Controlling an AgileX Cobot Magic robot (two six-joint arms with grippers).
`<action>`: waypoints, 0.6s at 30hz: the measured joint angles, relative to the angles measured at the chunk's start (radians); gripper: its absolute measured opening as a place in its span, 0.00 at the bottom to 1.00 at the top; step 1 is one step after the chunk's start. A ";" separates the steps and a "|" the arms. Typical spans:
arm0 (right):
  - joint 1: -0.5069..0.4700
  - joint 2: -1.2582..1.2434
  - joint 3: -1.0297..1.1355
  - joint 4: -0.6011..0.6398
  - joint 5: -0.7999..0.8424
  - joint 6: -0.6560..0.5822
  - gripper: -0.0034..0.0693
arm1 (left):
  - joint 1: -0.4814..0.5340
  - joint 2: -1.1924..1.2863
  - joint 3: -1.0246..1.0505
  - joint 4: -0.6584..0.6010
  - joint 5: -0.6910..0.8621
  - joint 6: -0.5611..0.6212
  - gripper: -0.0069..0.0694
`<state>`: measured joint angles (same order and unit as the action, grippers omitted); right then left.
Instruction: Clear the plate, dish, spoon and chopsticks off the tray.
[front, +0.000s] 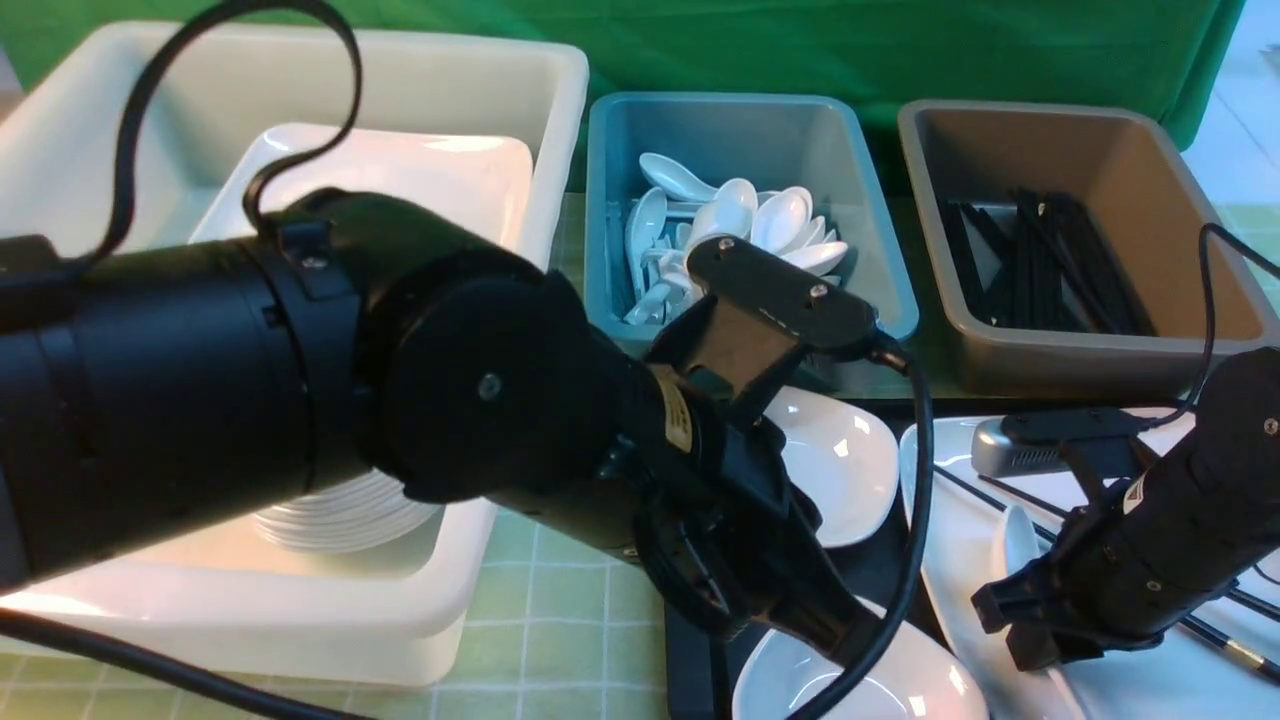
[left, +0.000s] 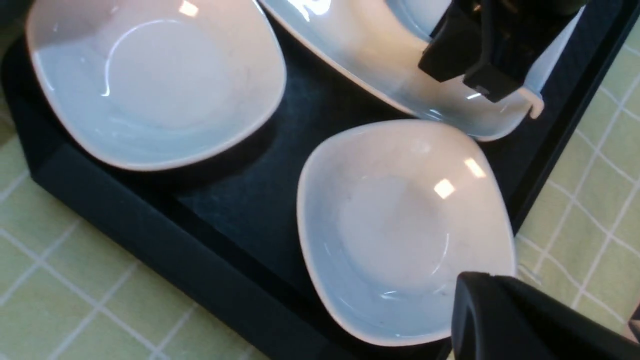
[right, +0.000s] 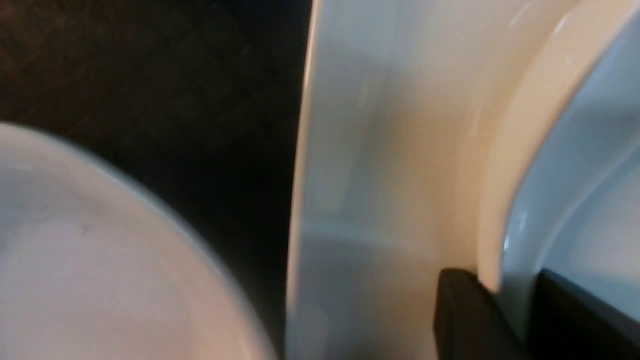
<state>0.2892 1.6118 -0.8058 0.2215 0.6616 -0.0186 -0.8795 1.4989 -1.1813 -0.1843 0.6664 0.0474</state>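
Observation:
The black tray holds two small white dishes and the large white plate. My left gripper is shut and hovers well above the near dish, holding nothing; the far dish lies beside it. The white spoon lies on the plate, and my right gripper is shut on its handle. In the right wrist view the spoon runs between the two black fingers. The black chopsticks lie slantwise across the plate, partly hidden under the right arm.
A white bin at back left holds a large plate and a stack of dishes. A blue bin holds several spoons, a brown bin several chopsticks. Green checked cloth covers the table.

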 joint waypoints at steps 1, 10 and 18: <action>0.000 -0.014 0.001 0.008 0.015 -0.002 0.21 | 0.008 0.000 -0.004 0.009 0.001 -0.016 0.07; 0.000 -0.163 -0.297 0.150 0.056 -0.171 0.21 | 0.197 0.001 -0.129 0.068 -0.051 -0.016 0.07; 0.007 0.186 -0.845 0.175 0.038 -0.181 0.23 | 0.322 0.001 -0.162 0.068 -0.065 -0.018 0.07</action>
<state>0.2957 1.7978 -1.6511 0.3962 0.6993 -0.1997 -0.5578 1.4997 -1.3433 -0.1162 0.6013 0.0298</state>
